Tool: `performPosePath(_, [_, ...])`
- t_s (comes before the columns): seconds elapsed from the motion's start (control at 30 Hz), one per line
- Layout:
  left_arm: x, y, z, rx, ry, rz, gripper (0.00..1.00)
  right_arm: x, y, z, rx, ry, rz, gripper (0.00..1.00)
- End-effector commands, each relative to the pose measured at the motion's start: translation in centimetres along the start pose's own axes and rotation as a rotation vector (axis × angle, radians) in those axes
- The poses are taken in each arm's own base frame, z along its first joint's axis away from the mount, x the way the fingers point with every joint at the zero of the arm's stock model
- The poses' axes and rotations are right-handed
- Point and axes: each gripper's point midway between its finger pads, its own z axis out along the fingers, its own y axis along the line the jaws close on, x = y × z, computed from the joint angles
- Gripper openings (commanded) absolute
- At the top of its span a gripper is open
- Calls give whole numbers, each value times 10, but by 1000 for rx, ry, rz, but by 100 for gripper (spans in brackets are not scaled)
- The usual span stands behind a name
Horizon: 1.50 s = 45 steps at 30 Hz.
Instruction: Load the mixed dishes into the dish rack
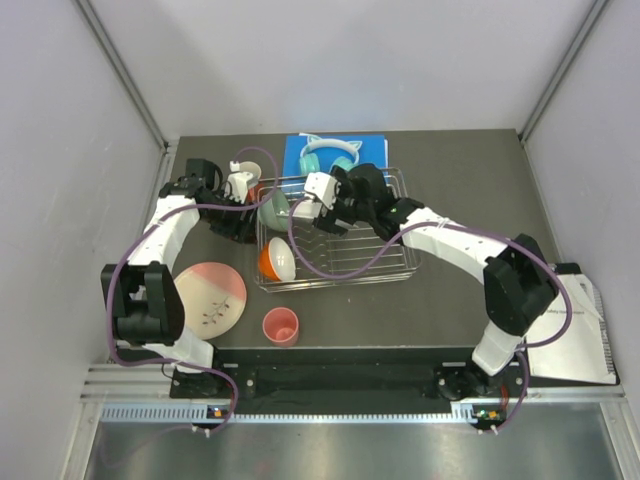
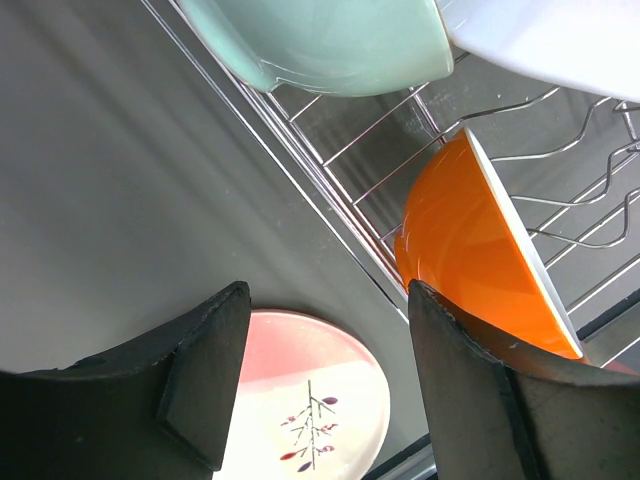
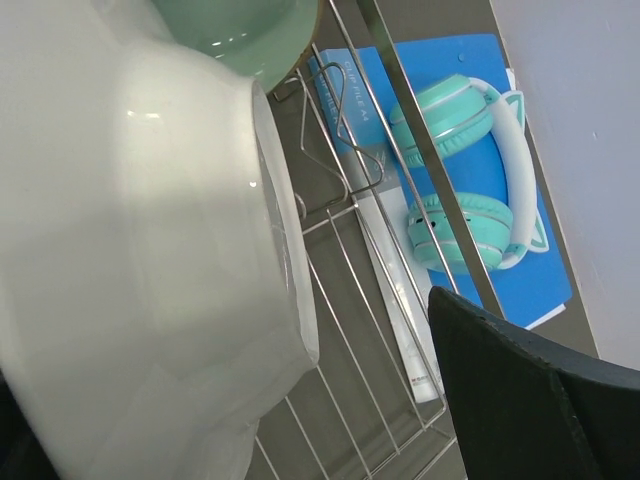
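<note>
The dish rack (image 1: 385,262) stands mid-table. The mint green bowl (image 1: 272,210) leans in its left end and the orange bowl (image 1: 277,260) lies tilted in its front left corner. The pink-and-cream plate (image 1: 210,298) and coral pink cup (image 1: 280,326) sit on the table in front of it. My left gripper (image 1: 238,226) is open and empty beside the rack's left rim; in the left wrist view (image 2: 328,300) the plate (image 2: 320,400) shows between its fingers. My right gripper (image 1: 308,212) is open over the rack. A white dish (image 3: 130,250) fills the left of its view, apart from the visible finger (image 3: 520,400).
Teal cat-ear headphones (image 1: 330,155) lie on a blue book (image 1: 370,150) behind the rack; both also show in the right wrist view (image 3: 470,180). A white sheet (image 1: 590,330) lies at the table's right edge. Grey walls close in on three sides.
</note>
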Motion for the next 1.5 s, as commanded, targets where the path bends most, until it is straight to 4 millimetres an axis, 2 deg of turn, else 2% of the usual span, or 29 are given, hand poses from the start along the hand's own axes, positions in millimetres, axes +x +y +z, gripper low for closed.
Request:
performPosePath(0.0, [-12,-4,-12,-8,-51,35,69,-39,-22,-22,78,-102,-4,100])
performPosePath(0.2, [-11,-4,-10,-4,-49,32,69,-50,-28,-32,91,-128,-10,100])
performPosePath(0.43, [-14,-5,-8,6,-48,25,69,-66,-21,-39,82,-164,-27,100])
performPosePath(0.67, [-11,-3,-7,-1,-41,25,69,-88,5,-47,26,-192,-61,100])
performPosePath(0.9, [-13,-4,-7,5,-47,22,69,-80,16,-45,23,-180,-49,100])
performPosePath(1.17, [-10,-5,-8,5,-43,22,69,-78,8,-32,56,-169,-64,100])
performPosePath(1.47, [-11,-5,-8,4,-44,24,68,-83,-11,-16,113,-155,-110,100])
